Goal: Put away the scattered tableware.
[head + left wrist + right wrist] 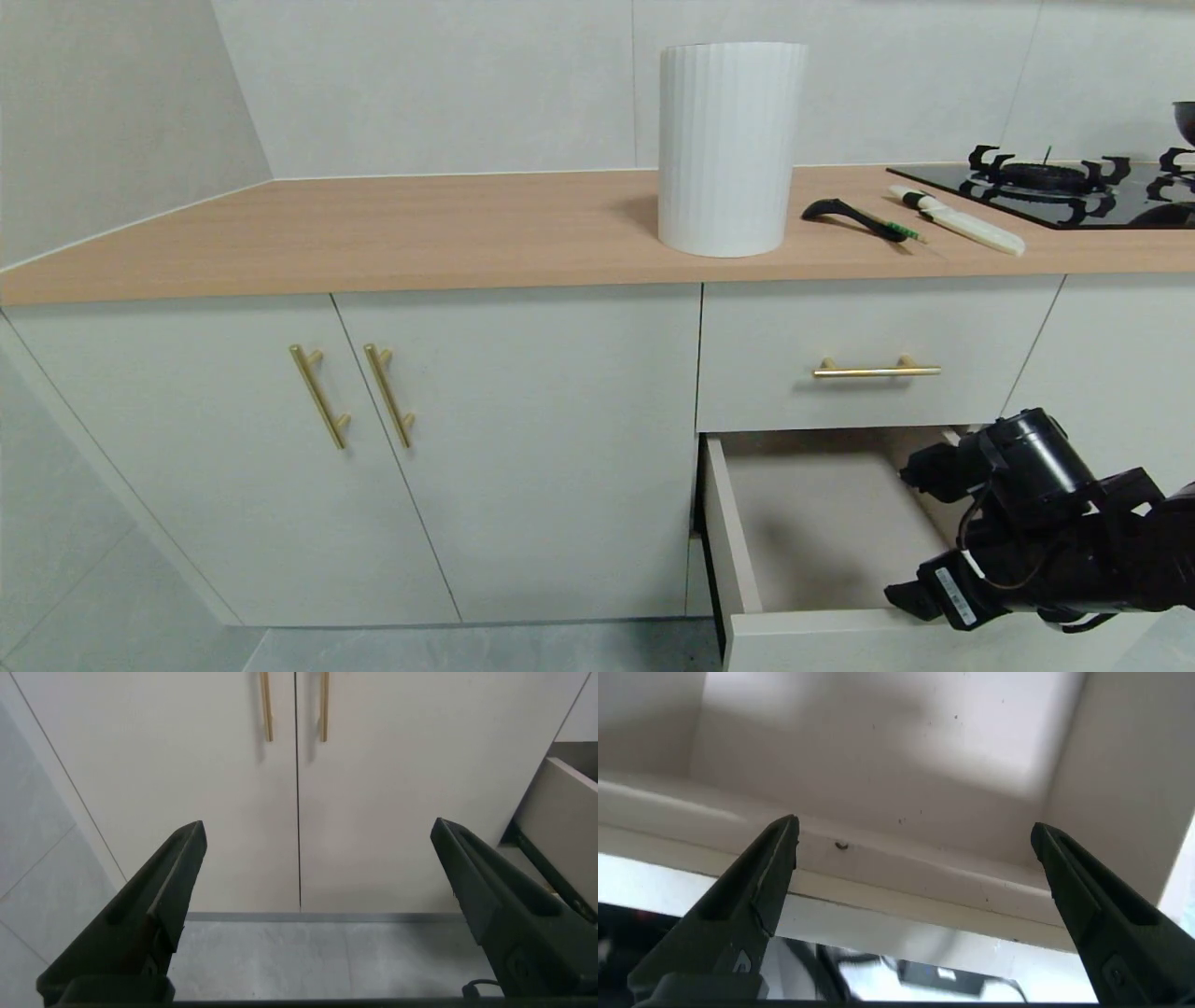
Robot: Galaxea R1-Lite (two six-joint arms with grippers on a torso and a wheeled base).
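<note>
Down at about 5 o'clock in the head view, closest of all, the right gripper [913,829] hangs over the pulled-out drawer [747,560] with its fingers spread well apart and nothing between them; its wrist view looks into the drawer's pale bare interior. From there, the long wooden worktop [420,233] runs across the whole scene, meeting the tiled wall behind. Beneath it, toward 8 o'clock, stand the double cupboard doors [523,448], shut, each with a slanted brass handle. The left gripper [318,826] faces those doors low near the floor, its fingers also wide apart and holding nothing. A second drawer [868,327], closed, sits directly above the open one. On the worktop near 1 o'clock stands a tall white ribbed canister [728,149], upright. At 2 o'clock a black glass hob [1046,201] is set into the worktop. Between canister and hob lie the scattered pieces: a pale knife-like utensil [957,222] nearer the hob, and just beside it, at the canister's 3 o'clock, a black-handled utensil [854,217], both flat on the wood.
</note>
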